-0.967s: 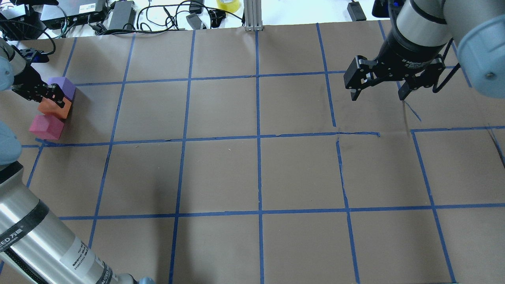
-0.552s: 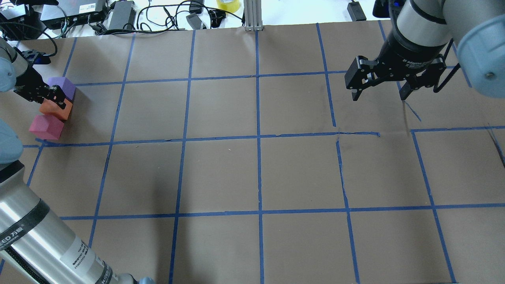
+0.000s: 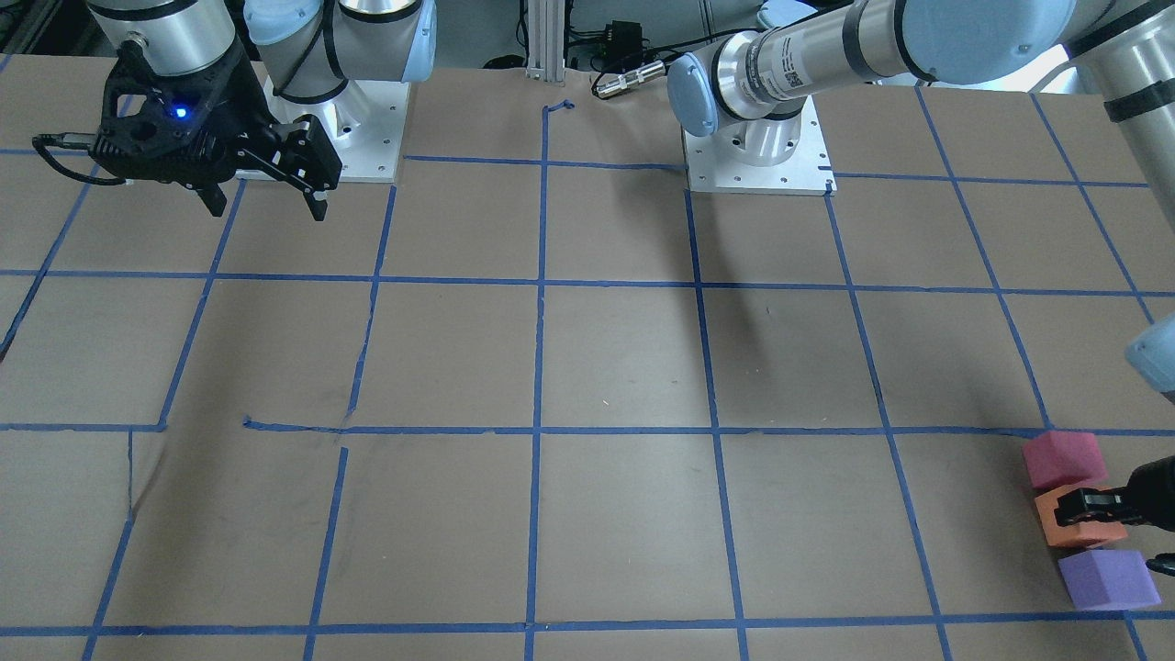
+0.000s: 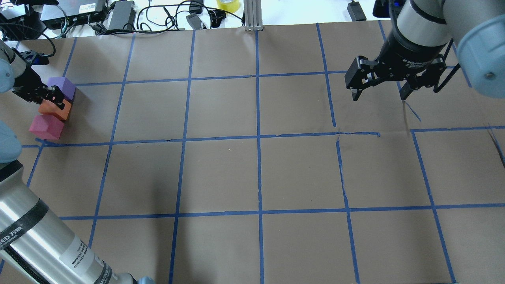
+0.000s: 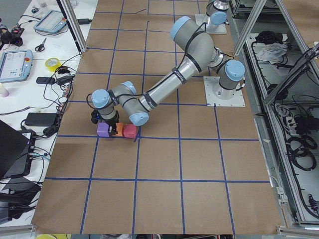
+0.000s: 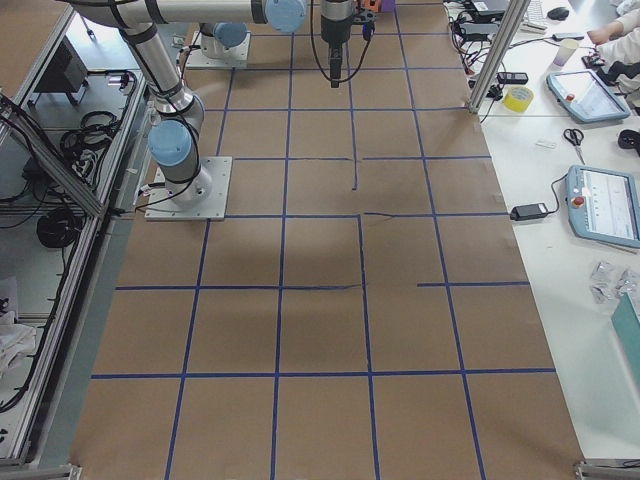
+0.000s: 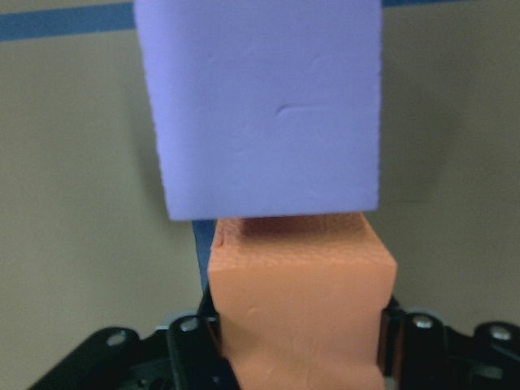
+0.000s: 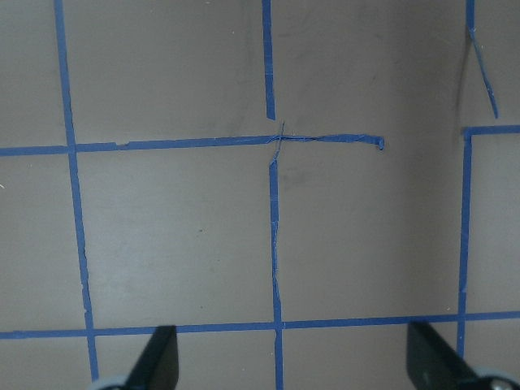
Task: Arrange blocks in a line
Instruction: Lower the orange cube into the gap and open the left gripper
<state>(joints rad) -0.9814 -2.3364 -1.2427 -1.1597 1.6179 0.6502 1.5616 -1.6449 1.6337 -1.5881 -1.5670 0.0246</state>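
Left gripper (image 4: pixel 58 98): low at the table, fingers pressed on two sides of the small orange foam cube (image 4: pixel 55 111).
Orange cube: down on the paper, in the middle of the row.
Small purple foam cube (image 4: pixel 63 86): right next to the orange one, on the far side.
Small red-pink foam cube (image 4: pixel 45 127): right next to the orange one, on the near side.
Row of cubes: one short line, close to the robot's left edge of the brown paper table with blue tape squares (image 4: pixel 221 173).
Right gripper (image 4: pixel 378 96): up in the air, far from the cubes, fingers wide apart, holding nothing.
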